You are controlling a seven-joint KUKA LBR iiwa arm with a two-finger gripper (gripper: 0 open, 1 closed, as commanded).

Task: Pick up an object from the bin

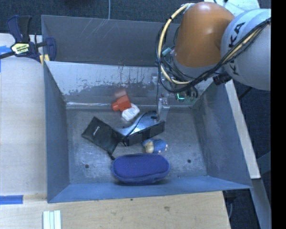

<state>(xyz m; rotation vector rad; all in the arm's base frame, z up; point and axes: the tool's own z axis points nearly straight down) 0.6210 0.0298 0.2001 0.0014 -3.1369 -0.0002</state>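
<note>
— We saw the gripper (162, 112) first. It hung down from the orange-capped wrist (202, 32) into the bin (57, 128), close to the back wall and a little right of the middle.

— Was it spread or pressed together? We argued over that.

— We did, and we could not tell. From above it read as one narrow metal piece.

— What lay on the floor, starting from the left?

— Farthest left we noted a flat black wallet (99, 131), lying slantwise. Up and to the right of it, near the back wall, sat an orange block (120, 102). A small white piece (130, 112) touched its lower right corner.

— Then came the thing under the gripper?

— Yes. A black case (150, 129) with a glossy face lay in the middle of the floor. Its left end was against the wallet and its right end was just below the gripper's tip. We could not make out whether the two touched.

— And towards the front?

— We found a blue oval pouch (140, 168) lying along the front wall. Just above its right end sat a small blue-and-yellow toy (155, 147), near the case but apart from the gripper.
</note>
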